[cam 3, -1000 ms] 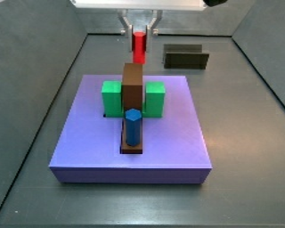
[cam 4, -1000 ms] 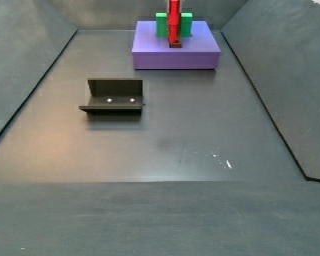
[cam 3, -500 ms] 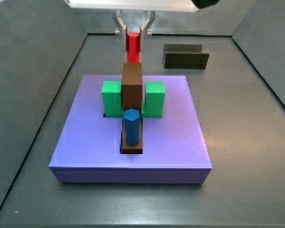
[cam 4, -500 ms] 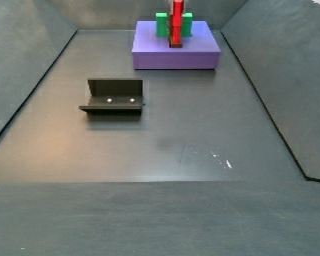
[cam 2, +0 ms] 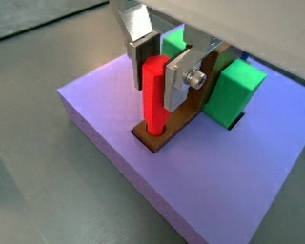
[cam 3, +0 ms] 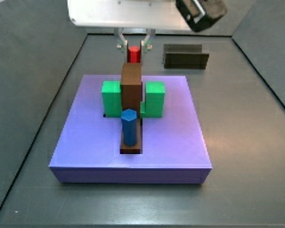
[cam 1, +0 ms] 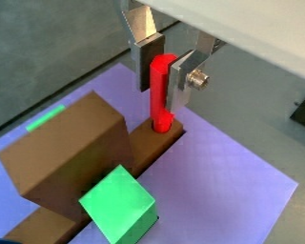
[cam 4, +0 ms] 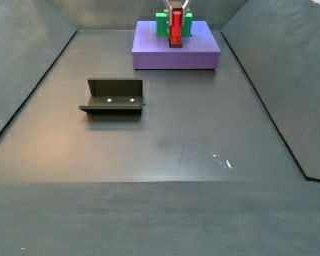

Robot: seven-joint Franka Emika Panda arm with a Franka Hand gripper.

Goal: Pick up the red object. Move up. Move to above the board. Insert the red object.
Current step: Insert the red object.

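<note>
The red object [cam 1: 162, 88] is a short upright red peg, also seen in the wrist view [cam 2: 155, 88]. My gripper [cam 1: 170, 67] is shut on its upper part, with the silver fingers [cam 2: 189, 69] pressed on both sides. Its lower end stands in the hole at the end of the brown bar [cam 2: 181, 122] on the lavender board [cam 2: 102, 103]. In a side view the gripper [cam 3: 134, 40] holds the red object [cam 3: 134, 54] at the board's [cam 3: 169, 142] far edge, behind the brown bar [cam 3: 133, 85]. It also shows small on the board [cam 4: 190, 57] as a red peg [cam 4: 176, 30].
A blue hexagonal peg [cam 3: 129, 126] stands in the brown bar's near end. Green blocks [cam 3: 111, 96] [cam 3: 156, 96] flank the bar. A small dark olive box [cam 3: 185, 58] sits behind the board. The fixture [cam 4: 113, 96] stands on the grey floor, walled at the sides.
My gripper has moved down with the red object. The peg's lower end has gone from above the board to behind and into the far end of the brown bar.
</note>
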